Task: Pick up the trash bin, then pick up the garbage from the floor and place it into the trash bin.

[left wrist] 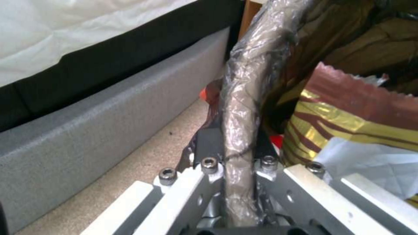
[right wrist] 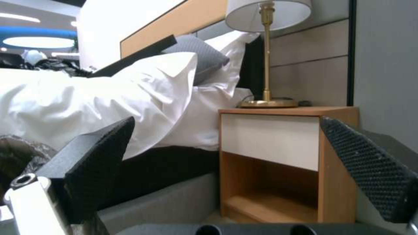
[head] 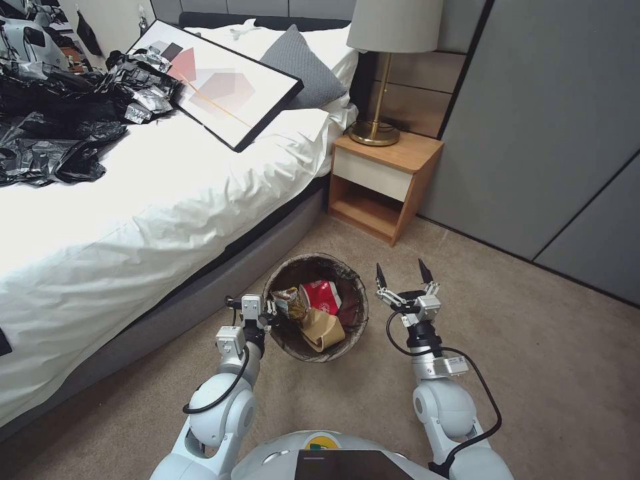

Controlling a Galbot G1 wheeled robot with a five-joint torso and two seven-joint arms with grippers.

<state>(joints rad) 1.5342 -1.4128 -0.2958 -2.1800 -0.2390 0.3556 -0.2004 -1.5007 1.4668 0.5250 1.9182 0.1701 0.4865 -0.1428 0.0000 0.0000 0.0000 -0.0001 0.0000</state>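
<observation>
Trash bin (head: 315, 308) | no legible writing | left gripper (left wrist: 237, 143) clamped on rim at 9 o'clock, wrist view confirms | right gripper (head: 404, 275) jaws apart, 3 o'clock | garbage (head: 319, 308) inside.

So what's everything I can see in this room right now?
trash bin: one, dark liner, on carpet beside the bed, held at its rim
garbage: several pieces, red, brown and yellow, inside the bin
bed: one, white sheets
black plastic sheets: a heap, on the bed
framed picture: one, black frame, on the bed
grey pillow: one, at the bed's head
nightstand: one, wood and white, beside the bed
lamp: one, white shade, brass stem, on the nightstand
left claw: shut on the bin's rim
right claw: open, right of the bin
</observation>
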